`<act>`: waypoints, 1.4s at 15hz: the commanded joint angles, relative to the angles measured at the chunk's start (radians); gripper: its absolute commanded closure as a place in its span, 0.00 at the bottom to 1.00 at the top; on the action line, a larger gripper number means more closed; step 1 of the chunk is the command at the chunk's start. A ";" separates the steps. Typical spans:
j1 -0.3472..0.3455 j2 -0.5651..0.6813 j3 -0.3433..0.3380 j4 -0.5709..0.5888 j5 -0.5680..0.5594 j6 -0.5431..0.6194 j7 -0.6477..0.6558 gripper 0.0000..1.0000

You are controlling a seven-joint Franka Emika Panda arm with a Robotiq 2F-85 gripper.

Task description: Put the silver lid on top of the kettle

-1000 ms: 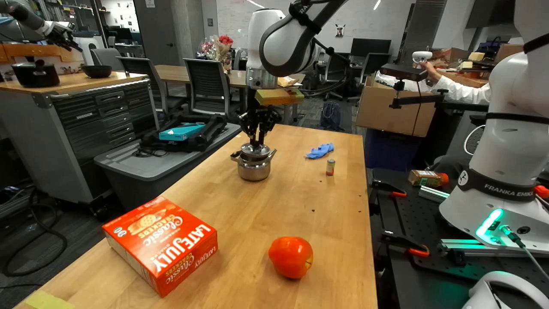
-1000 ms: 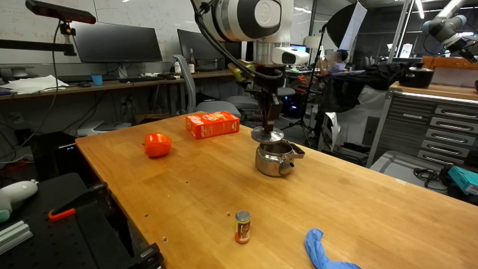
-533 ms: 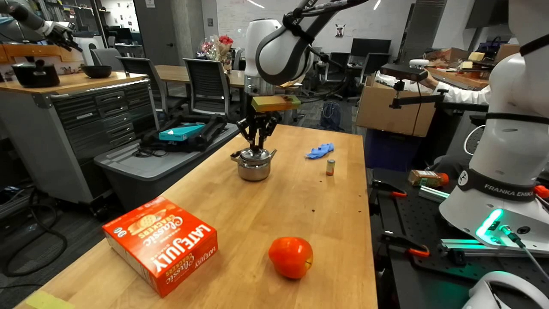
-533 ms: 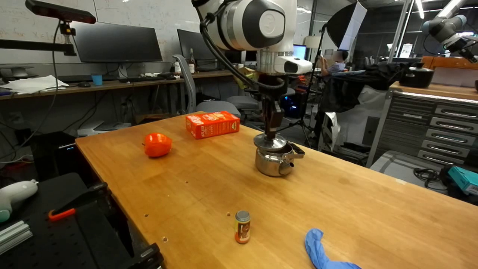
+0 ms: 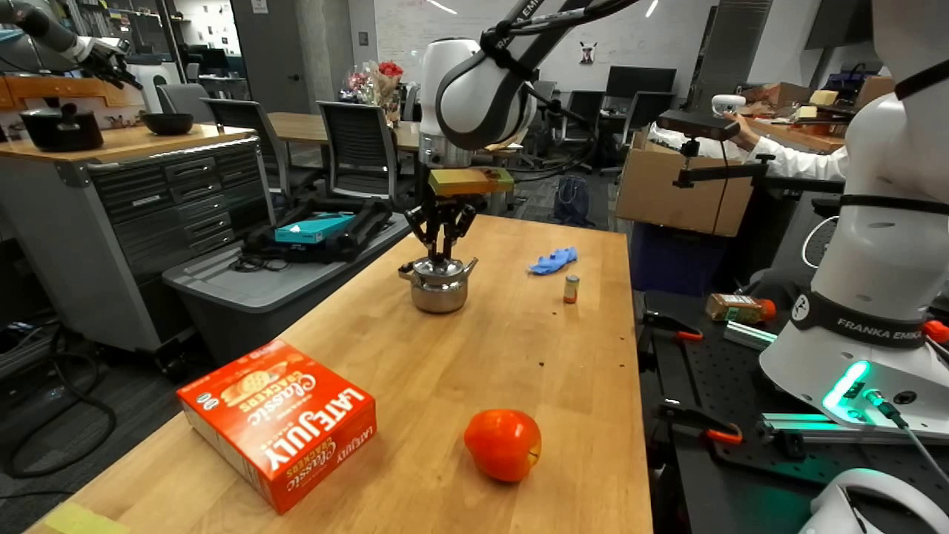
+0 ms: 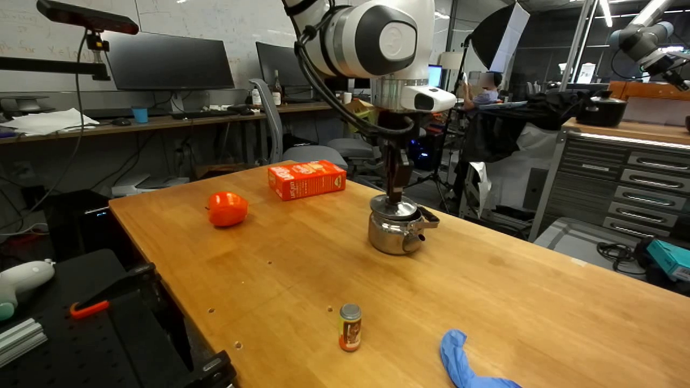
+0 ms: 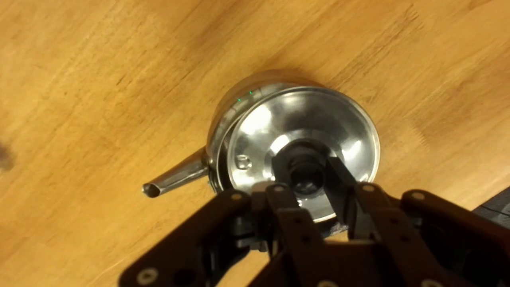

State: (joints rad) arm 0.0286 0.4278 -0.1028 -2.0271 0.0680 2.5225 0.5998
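Wooden table point(image 5: 504, 341), orange-red cracker box point(image 5: 278, 423), round red object point(image 5: 503, 445), silver kettle point(image 5: 439, 297), small jar point(image 5: 571, 290), blue glove point(image 5: 554, 261)

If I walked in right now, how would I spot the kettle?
Find the wooden table with a red box on it, then the black claw pointing down there. Under the claw and the lid it grips sits the kettle, squat and round. Unlike the box, glove and jar, it is shiny silver; unlike the lid, it has a spout.

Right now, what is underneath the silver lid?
The kettle; in the wrist view, a dark sliver of its inside shows beside the silver lid. The lid hides the rest, including any contents.
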 commanded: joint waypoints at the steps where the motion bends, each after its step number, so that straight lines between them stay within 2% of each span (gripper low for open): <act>1: 0.006 0.017 -0.009 0.039 0.025 -0.003 0.011 0.89; 10: 0.011 0.046 -0.030 0.046 0.013 0.008 0.028 0.89; 17: 0.031 0.036 -0.053 0.020 -0.045 -0.001 0.023 0.89; 18: 0.033 0.031 -0.050 0.013 -0.048 0.000 0.019 0.77; 19: 0.033 0.024 -0.046 0.008 -0.049 -0.003 0.013 0.46; 20: 0.033 0.013 -0.039 0.001 -0.046 -0.002 0.005 0.45; 21: 0.034 -0.003 -0.033 -0.010 -0.041 0.001 -0.004 0.39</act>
State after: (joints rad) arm 0.0455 0.4581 -0.1329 -2.0135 0.0335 2.5222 0.6079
